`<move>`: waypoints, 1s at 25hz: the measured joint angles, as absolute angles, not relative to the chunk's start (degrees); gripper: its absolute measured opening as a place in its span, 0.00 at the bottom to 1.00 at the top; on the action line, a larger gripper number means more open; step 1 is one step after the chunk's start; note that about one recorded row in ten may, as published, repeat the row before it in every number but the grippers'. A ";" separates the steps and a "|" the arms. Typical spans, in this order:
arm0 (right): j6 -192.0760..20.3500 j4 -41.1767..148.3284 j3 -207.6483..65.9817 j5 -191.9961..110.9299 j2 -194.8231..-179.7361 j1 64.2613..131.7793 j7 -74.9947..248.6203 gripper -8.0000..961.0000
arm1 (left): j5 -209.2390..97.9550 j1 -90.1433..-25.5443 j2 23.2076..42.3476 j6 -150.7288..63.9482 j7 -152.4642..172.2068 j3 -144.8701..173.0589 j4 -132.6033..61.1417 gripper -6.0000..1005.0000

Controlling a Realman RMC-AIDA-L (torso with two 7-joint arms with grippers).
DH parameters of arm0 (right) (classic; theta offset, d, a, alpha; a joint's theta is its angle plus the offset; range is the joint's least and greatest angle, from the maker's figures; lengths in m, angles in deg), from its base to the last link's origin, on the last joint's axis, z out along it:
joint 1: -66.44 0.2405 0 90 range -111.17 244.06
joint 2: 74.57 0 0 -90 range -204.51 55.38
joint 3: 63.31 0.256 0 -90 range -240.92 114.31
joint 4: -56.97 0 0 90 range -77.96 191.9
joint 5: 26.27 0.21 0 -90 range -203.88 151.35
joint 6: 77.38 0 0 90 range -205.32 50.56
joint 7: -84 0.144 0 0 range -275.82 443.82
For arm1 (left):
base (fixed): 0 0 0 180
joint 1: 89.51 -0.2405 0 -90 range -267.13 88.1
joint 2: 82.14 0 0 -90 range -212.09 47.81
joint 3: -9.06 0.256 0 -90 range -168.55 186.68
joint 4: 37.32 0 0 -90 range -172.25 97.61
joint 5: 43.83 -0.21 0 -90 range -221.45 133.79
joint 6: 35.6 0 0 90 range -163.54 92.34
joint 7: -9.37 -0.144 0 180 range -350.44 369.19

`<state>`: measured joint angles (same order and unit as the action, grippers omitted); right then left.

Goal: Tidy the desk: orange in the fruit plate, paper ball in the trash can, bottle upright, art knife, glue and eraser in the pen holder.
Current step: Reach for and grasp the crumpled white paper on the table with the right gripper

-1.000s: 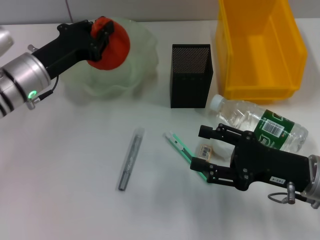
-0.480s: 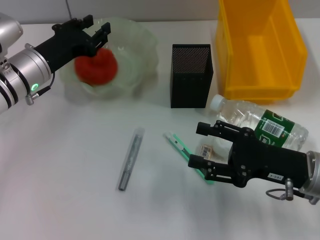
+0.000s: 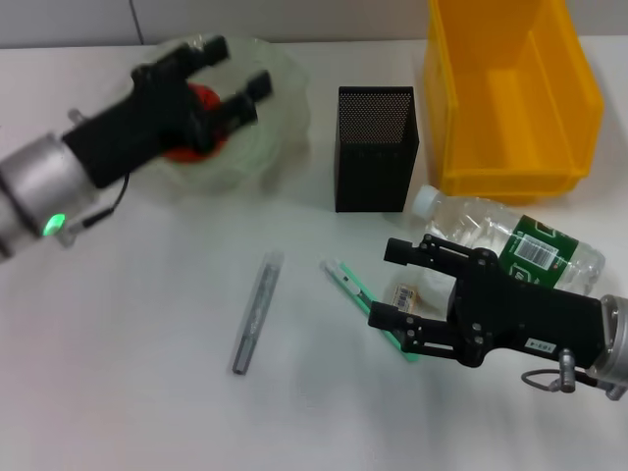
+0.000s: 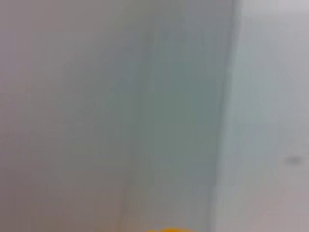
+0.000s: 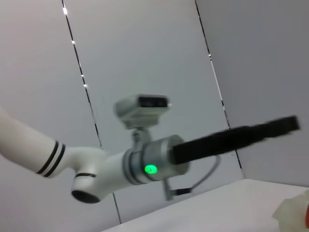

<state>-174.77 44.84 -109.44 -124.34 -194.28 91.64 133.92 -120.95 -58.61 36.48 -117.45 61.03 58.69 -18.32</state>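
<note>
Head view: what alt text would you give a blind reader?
The left gripper, open, is over the orange in the fruit plate. The right gripper, open, hovers over the eraser and art knife, beside a lying bottle.

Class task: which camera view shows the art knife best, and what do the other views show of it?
The head view. The art knife lies on the desk, its middle partly hidden under the right claw. Neither wrist view shows it.
</note>
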 joint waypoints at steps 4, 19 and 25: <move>-174.61 45.02 -108.95 -124.34 -194.28 91.24 133.91 0.82 | -121.09 -64.33 36.18 -128.02 61.24 62.95 -15.96 0.72; -178.89 26.15 -101.32 -124.75 -193.84 92.26 159.39 0.82 | -132.06 -70.81 36.24 -134.38 62.69 73.78 -14.47 0.71; -178.89 -1.19 -105.19 -134.70 -193.64 95.84 189.87 0.82 | -132.31 -70.54 36.19 -134.38 62.89 73.82 -14.49 0.71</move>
<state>-178.89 -1.19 -105.19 -134.70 -193.64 95.84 189.87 -132.31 -70.54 36.19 -134.38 62.89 73.82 -14.49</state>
